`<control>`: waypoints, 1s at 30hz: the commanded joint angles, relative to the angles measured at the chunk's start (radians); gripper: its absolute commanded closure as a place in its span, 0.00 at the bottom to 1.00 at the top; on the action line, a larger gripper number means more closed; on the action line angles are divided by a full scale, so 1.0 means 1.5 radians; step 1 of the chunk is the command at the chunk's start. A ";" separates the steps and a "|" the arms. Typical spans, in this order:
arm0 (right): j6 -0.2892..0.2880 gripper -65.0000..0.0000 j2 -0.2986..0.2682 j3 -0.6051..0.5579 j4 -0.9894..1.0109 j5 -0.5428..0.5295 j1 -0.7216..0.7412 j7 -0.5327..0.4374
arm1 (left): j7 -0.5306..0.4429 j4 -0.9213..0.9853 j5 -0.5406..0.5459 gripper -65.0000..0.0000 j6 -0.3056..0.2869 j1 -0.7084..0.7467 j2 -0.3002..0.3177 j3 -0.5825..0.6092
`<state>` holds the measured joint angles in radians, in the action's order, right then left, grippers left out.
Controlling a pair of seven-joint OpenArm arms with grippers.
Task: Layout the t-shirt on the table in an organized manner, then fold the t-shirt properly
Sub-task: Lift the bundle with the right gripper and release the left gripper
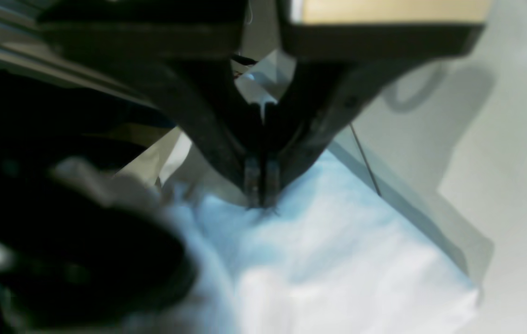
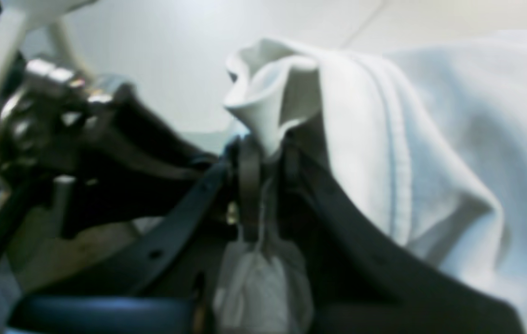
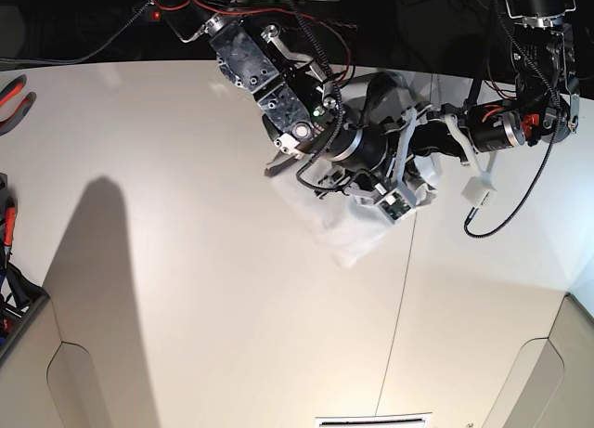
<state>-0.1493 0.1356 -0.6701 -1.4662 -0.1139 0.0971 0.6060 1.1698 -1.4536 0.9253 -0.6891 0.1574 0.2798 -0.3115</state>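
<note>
Base view: the t-shirt (image 3: 348, 233) is seen bunched near the middle of the table (image 3: 186, 307), beneath both arms, which meet over it. The left gripper (image 1: 261, 197) is pressed together on a pinch of cloth; the right gripper (image 2: 265, 153) is clamped on a gathered fold with a stitched hem beside it. Both grips are judged to serve spreading the shirt flat; layout appears unfinished.

both wrist views soft and blurred; base view bright, edges bowed, long shadow across the table (image 3: 186, 307)
</note>
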 commanded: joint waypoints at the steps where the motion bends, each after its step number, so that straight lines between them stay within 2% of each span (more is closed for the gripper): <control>1: -0.007 1.00 0.011 -0.008 -0.010 -0.006 0.009 -0.018 | -0.015 -0.011 0.019 1.00 -0.006 -0.007 0.006 -0.002; 12: -0.008 0.99 0.011 -0.013 -0.011 -0.006 0.015 -0.018 | -0.019 -0.012 0.056 1.00 -0.006 -0.030 0.006 -0.003; 15: -0.008 0.90 0.011 -0.013 -0.011 -0.006 0.014 -0.018 | -0.019 -0.014 0.056 1.00 -0.006 -0.045 0.006 -0.019; 20: -0.011 0.81 0.011 -0.013 -0.010 -0.006 0.014 -0.017 | -0.019 -0.023 0.058 1.00 -0.006 -0.075 0.006 -0.072; 27: -0.086 0.59 0.011 -0.013 -0.010 -0.025 0.014 -0.014 | -0.020 -0.028 0.061 1.00 -0.006 -0.128 0.006 -0.126; 30: -0.096 0.47 0.011 -0.014 -0.010 -0.045 0.014 -0.013 | -0.019 -0.029 0.107 1.00 -0.006 -0.135 0.008 -0.123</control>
<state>-0.2817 0.1360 -0.6891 -1.4658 -0.1684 0.1081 0.6064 1.1561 -1.4773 1.0592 -0.6891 -0.0280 0.2775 -0.4931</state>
